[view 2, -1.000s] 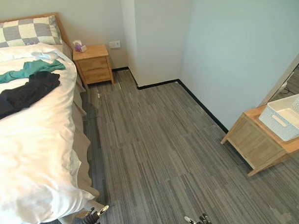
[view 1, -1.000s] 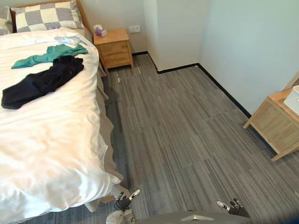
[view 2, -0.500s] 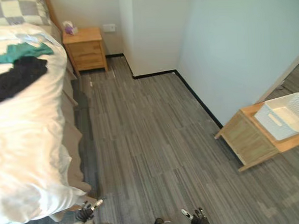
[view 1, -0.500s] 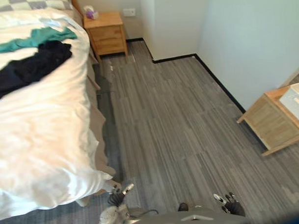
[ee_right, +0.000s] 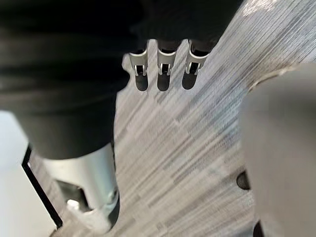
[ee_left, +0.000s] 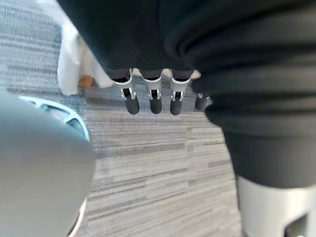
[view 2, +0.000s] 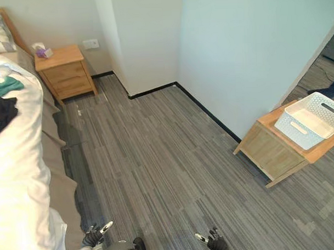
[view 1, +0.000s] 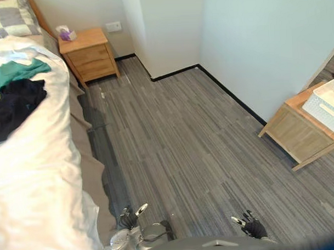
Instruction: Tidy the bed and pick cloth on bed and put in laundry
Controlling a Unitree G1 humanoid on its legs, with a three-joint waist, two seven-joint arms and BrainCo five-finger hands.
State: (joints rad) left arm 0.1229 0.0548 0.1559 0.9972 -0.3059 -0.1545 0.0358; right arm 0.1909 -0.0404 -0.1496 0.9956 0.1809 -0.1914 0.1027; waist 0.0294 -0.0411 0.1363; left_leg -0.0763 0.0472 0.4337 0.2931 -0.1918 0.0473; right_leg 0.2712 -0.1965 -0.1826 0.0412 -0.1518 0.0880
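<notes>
A crumpled black cloth [view 1: 15, 105] lies on the white duvet of the wooden-framed bed [view 1: 42, 178] along the robot's left. A teal cloth [view 1: 16, 72] touches it on the headboard side, and a grey-and-white checked pillow [view 1: 7, 18] sits beyond that. The left hand [ee_left: 155, 101] hangs low, close beside the bed's near edge and over the grey striped carpet floor [view 1: 178, 135]. Its fingers are straight and side by side, holding nothing. The right hand [ee_right: 162, 79] hangs the same way on the robot's other side, its fingers straight and relaxed above the carpet, holding nothing either. At the head of the bed stands a small light-wood bedside cabinet [view 1: 89, 53] with a purple tissue box [view 1: 66, 34] on top. Well apart from the bed, by the pale wall on the robot's right, a low light-wood desk [view 2: 269, 151] carries a white slotted plastic laundry basket [view 2: 309, 120].
</notes>
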